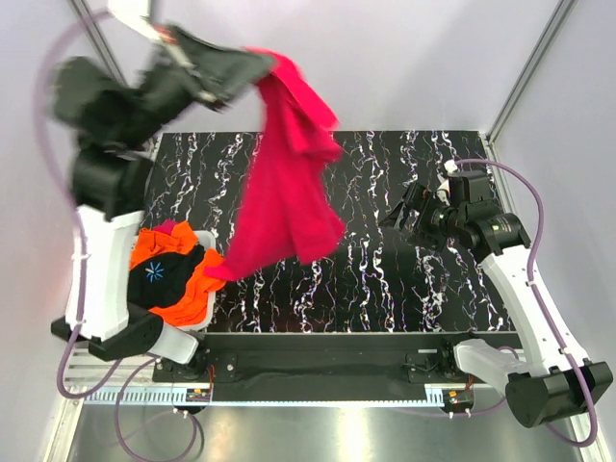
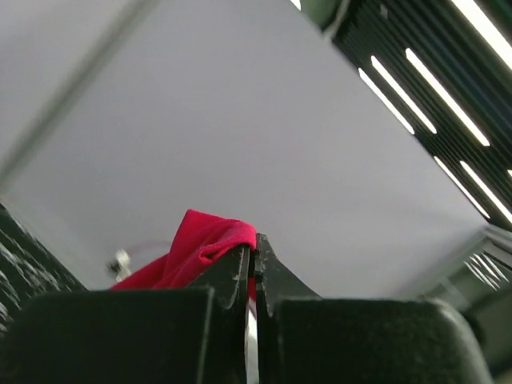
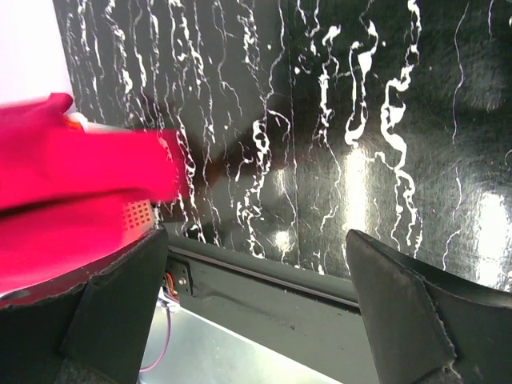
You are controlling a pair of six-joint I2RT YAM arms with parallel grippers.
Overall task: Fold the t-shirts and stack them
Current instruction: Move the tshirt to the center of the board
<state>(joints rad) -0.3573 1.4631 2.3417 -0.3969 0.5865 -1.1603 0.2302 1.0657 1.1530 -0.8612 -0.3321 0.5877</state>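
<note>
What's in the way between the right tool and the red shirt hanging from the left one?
Nothing visible. The right tool is open above the marbled table. No object shows in the gap between it and the magenta-red shirt, which dangles from the shut left tool.

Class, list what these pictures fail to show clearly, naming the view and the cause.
- Top view: the left pincer is motion-blurred, and its fingers are indistinct.
- Top view: the orange shirt and black shirt lie bunched, partly under the left arm, so the shirt count is unclear.
- Left wrist view: the pincer's body hides most of the magenta-red shirt.
- Right wrist view: that shirt is blurred and cut off by the left edge.
</note>
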